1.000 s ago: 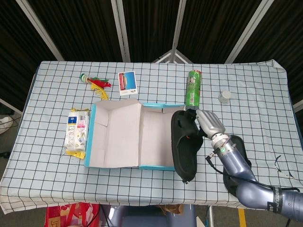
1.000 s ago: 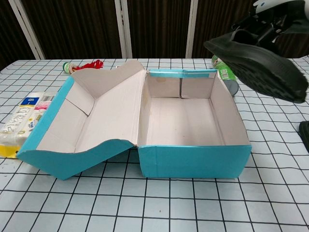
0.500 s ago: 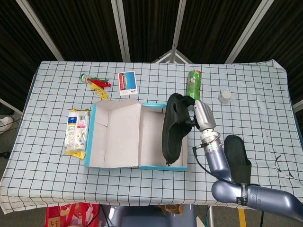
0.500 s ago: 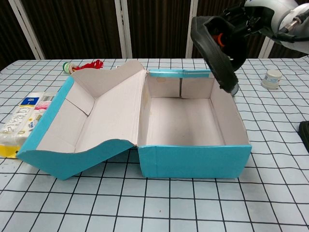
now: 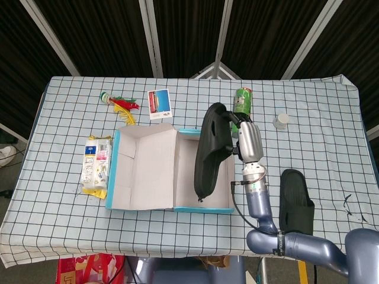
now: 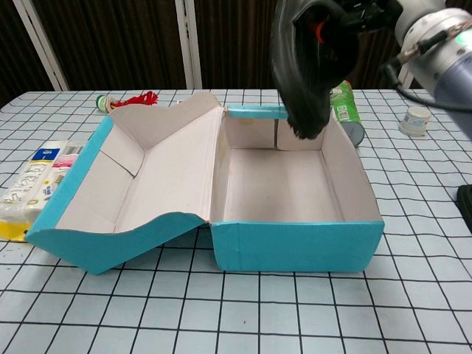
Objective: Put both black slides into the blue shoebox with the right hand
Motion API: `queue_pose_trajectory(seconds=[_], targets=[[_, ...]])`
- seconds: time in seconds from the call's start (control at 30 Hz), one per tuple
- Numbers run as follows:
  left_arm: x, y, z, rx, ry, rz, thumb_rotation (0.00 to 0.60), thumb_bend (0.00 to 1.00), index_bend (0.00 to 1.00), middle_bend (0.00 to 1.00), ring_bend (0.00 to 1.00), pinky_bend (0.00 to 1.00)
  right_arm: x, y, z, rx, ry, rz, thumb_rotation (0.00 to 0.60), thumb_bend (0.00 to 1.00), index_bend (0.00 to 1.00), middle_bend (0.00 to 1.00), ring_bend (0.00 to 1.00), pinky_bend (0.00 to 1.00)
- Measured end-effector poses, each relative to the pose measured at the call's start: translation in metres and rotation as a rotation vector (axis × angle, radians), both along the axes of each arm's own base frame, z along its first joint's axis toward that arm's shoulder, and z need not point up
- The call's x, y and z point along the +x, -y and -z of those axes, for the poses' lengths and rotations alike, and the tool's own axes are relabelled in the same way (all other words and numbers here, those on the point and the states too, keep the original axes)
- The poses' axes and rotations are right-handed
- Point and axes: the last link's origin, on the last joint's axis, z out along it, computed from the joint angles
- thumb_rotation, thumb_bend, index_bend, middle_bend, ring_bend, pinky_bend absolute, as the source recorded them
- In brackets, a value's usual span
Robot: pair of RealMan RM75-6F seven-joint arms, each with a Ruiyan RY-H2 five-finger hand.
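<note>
Slide number one hangs in the air over the open blue shoebox, gripped by the right hand at the strap end. In the head view the hand sits on the slide's right side, with the shoe stretched lengthwise toward the desk's near edge, above the box's right-hand compartment. In the chest view the same slide is tilted steeply, heel end pointing down just above the box's far wall, and the right hand closes around its upper part at the top of the frame.

The second black slide lies flat on the checked desk near the front right corner, well apart from the box and to the right of the forearm. The shoebox stands left of centre with its lid folded open to the left; its inside holds nothing but bare cardboard.

Behind the box, a green can lies near the held slide's upper end, and a small white jar stands farther right. A photo card and a red-and-yellow feathered shuttlecock lie toward the far left, and a tissue pack rests just beside the lid at the left edge. No left hand appears in either view.
</note>
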Motion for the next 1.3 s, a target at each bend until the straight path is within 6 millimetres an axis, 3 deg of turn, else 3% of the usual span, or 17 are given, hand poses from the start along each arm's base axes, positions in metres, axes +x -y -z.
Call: queue_pose_trajectory(seconds=[0.13, 0.5, 1.3], targets=[[-0.001, 0.000, -0.001, 0.006, 0.001, -0.004, 0.600, 0.73, 0.15, 0.04, 0.00, 0.00, 0.001, -0.007, 0.021, 0.006, -0.075, -0.021, 0.600, 0.56, 0.59, 0.58, 0.58, 0.24], [-0.002, 0.000, -0.001, 0.005, 0.004, -0.011, 0.600, 0.73, 0.15, 0.04, 0.00, 0.00, 0.007, -0.017, 0.054, 0.095, -0.188, 0.034, 0.600, 0.56, 0.59, 0.58, 0.58, 0.24], [-0.002, 0.001, -0.004, 0.016, 0.011, -0.014, 0.600, 0.73, 0.15, 0.04, 0.00, 0.00, -0.021, -0.001, 0.077, 0.108, -0.290, 0.063, 0.600, 0.56, 0.59, 0.58, 0.58, 0.24]])
